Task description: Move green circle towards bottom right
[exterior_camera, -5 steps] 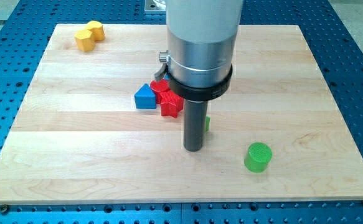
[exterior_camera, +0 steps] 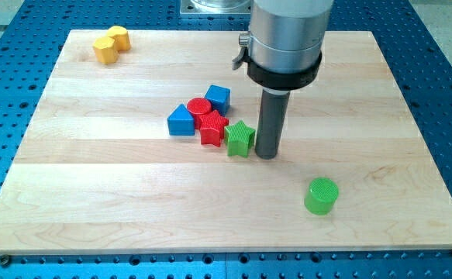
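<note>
The green circle (exterior_camera: 321, 195) is a short green cylinder lying on the wooden board (exterior_camera: 117, 178) toward the view's bottom right. My tip (exterior_camera: 267, 155) rests on the board above and to the left of the green circle, well apart from it. The tip stands just right of a green star (exterior_camera: 240, 139), very close to it; contact cannot be told.
Left of the green star sits a cluster: a red star (exterior_camera: 212, 129), a red circle (exterior_camera: 199, 108), a blue cube (exterior_camera: 218, 97) and a blue triangular block (exterior_camera: 181, 120). Two yellow blocks (exterior_camera: 110, 44) lie at the board's top left corner.
My tip has moved up and to the right, from below the cluster to beside the green star. The green star and blue cube, hidden before, now show. The green circle has not moved.
</note>
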